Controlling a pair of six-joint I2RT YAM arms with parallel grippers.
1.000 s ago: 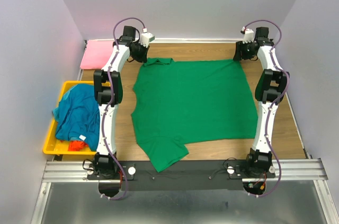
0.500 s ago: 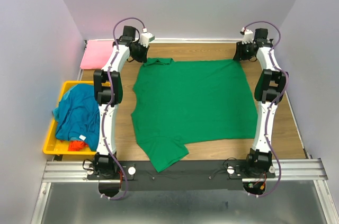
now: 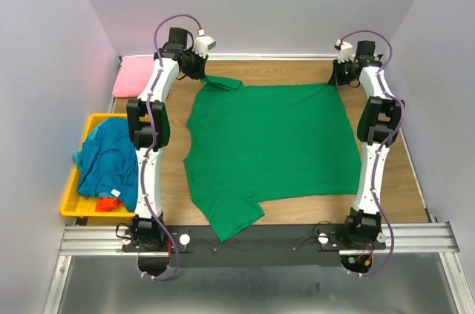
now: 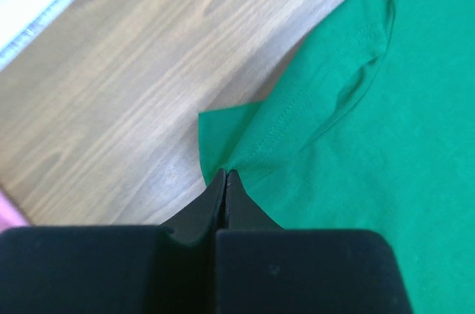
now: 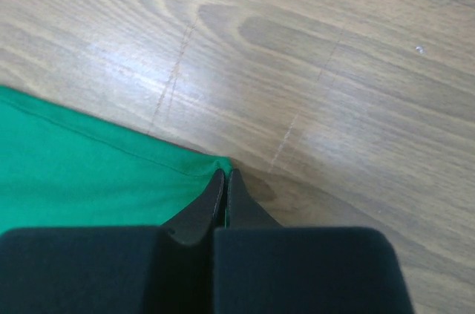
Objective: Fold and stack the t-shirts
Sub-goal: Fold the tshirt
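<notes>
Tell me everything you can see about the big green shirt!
The green t-shirt is plain, soft-looking cloth with short sleeves, spread nearly flat on the wooden table. Its near sleeve reaches the dark front edge. The left gripper pinches the far sleeve's tip, which is slightly raised and wrinkled. The right gripper is shut on the far hem corner.

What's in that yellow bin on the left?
A crumpled teal-blue t-shirt fills the yellow bin, spilling over its rim. An orange-red scrap peeks out beneath; anything deeper is covered.
</notes>
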